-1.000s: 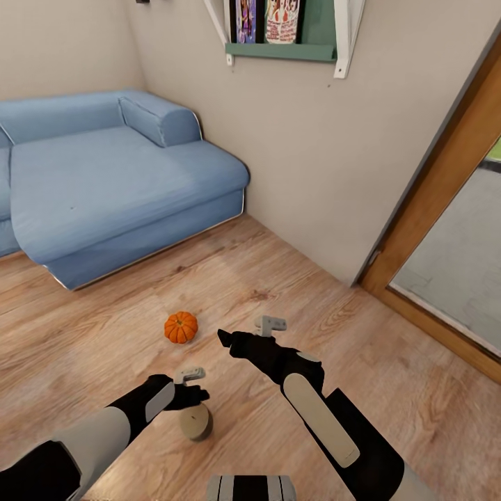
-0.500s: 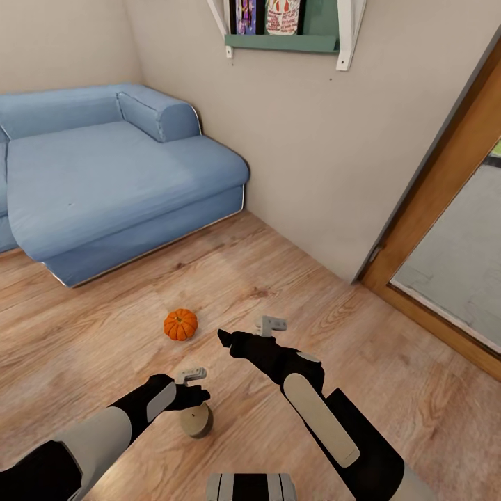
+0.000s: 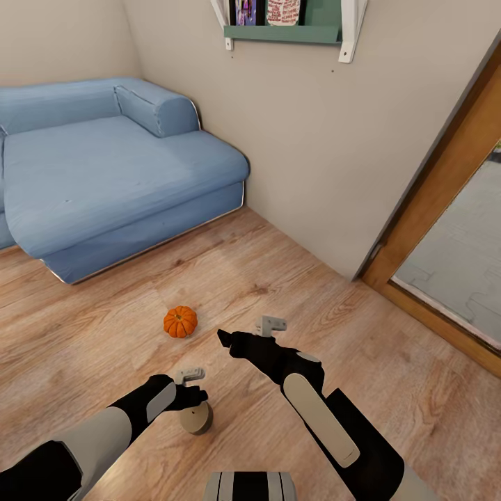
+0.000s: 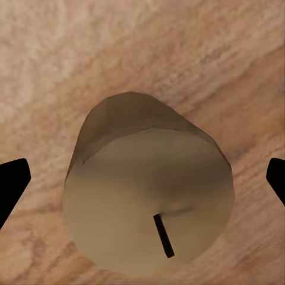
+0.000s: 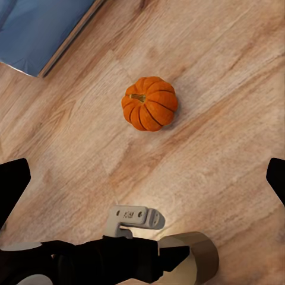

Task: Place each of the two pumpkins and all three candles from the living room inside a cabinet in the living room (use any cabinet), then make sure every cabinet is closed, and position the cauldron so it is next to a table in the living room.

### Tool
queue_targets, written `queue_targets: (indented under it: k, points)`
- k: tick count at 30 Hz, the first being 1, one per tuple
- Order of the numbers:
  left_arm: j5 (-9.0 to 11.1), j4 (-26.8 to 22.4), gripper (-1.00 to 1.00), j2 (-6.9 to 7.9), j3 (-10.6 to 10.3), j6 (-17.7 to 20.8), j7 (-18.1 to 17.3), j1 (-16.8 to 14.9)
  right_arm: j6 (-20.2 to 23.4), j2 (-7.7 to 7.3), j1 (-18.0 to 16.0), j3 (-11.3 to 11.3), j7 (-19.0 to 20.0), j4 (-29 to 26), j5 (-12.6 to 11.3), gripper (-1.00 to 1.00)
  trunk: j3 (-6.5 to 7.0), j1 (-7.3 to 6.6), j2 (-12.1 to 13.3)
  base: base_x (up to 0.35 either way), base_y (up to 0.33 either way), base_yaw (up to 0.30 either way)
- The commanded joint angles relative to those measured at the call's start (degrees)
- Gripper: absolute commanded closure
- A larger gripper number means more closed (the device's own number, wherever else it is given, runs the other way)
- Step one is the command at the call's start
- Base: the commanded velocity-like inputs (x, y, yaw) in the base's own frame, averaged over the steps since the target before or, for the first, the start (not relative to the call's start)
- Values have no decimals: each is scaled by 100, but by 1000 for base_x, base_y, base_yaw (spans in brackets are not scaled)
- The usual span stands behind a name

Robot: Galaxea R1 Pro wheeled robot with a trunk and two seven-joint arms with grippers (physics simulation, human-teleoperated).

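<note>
Pumpkin: the small round ribbed pumpkin (image 3: 180, 321) was bright orange with darker orange grooves and a yellowish-green stem.
Candle: the short stubby matte candle (image 4: 148, 196) was dull grey-brown, paler tan on its flat top, with a thin black wick.
Floor: the plank wood floor (image 3: 292, 292) was warm light brown with darker streaked grain.
Sofa: the upholstered sofa (image 3: 104, 174) was pale blue, edged along its base by a thin light trim.
Wall: the plain wall (image 3: 313, 139) was beige.
Shelf: the wall-mounted shelf (image 3: 282, 31) was muted green on white brackets.
Door frame: the wooden door frame (image 3: 431, 209) was honey-brown.
Left gripper: the left gripper (image 3: 198, 396) was black, carrying a grey bracket.
Right gripper: the right gripper (image 3: 223, 339) was black, on an arm with a cream panel.
</note>
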Motion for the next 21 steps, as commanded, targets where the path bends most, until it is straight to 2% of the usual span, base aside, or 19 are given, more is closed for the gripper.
queue_targets:
  k: [1,6,15,19,21]
  points:
    - [59,-18,-100,6,-37,21,48,-1,6,0,-5,6,-56,-7,-50,-100,-4,-1,-2,0,0,0]
    - [59,-21,-100,6,-37,21,49,-1,3,0,-5,9,-56,-7,-50,-100,-71,7,-6,0,0,0]
    - [48,-22,-100,6,-37,27,42,-1,5,1,-5,10,-55,-7,-50,-100,-71,7,-6,0,0,0]
    - [43,-24,-100,6,-37,23,40,-1,2,0,-5,9,-55,-7,-50,-100,-159,17,-11,0,0,0]
    - [42,-25,-100,6,-37,22,39,-1,1,-1,-5,10,-55,-7,-50,-100,-159,17,-11,0,0,0]
